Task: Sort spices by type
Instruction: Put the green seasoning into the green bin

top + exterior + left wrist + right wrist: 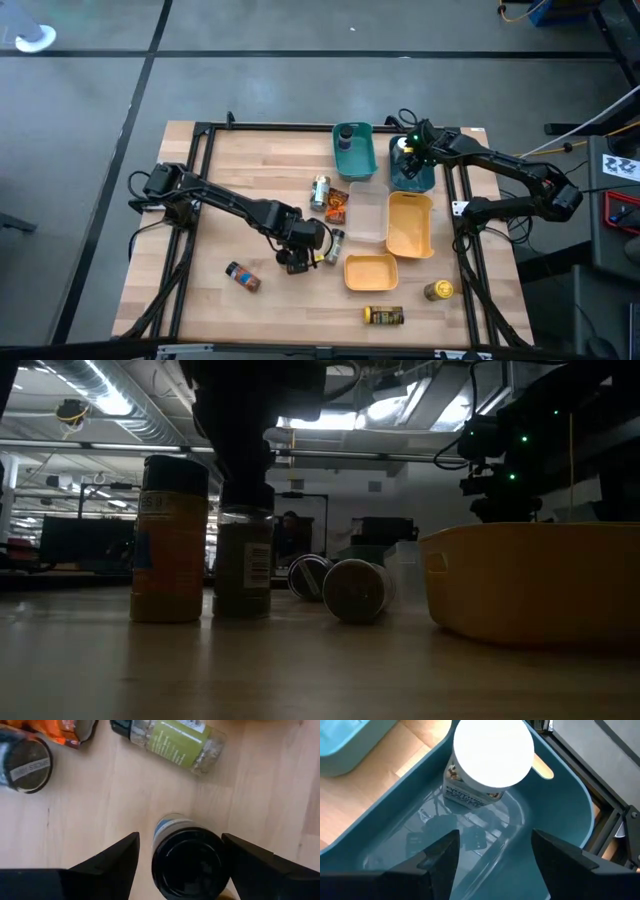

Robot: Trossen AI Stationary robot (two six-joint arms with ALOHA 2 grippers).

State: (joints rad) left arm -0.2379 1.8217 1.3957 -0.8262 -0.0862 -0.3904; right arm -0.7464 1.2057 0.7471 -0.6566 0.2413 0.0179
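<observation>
Jar with dark lid (243, 277) stands upright at the table's (250, 170) near left, well apart from the rest. Left gripper (297, 260) sits mid-table, directly above an upright black-lidded jar (189, 856); fingers (107, 862) spread wide on either side of the lid, gap visible only on the left. Just beside it a green-label jar (175, 742) lies flat. Farther back, a jar (320, 190) lies on its side next to orange-brown packets (337, 204). Low view shows a yellow-label jar (169, 540) and a darker jar (244, 560) standing, plus two jars (355, 590) lying with ends toward the camera. Teal bin (355, 160) at the back holds one dark-lidded jar (346, 134). Clear bin (368, 215) sits mid-table, with two yellow bins (410, 225) to its right and front. Yellow-label jar (384, 316) lies at the front edge, yellow-lidded jar (438, 290) upright near it. Right gripper (410, 150) hovers over a dark blue bin (560, 795) at back right, fingers (440, 857) wide open, holding nothing; a white-lidded jar (492, 757) stands upright inside that bin.
</observation>
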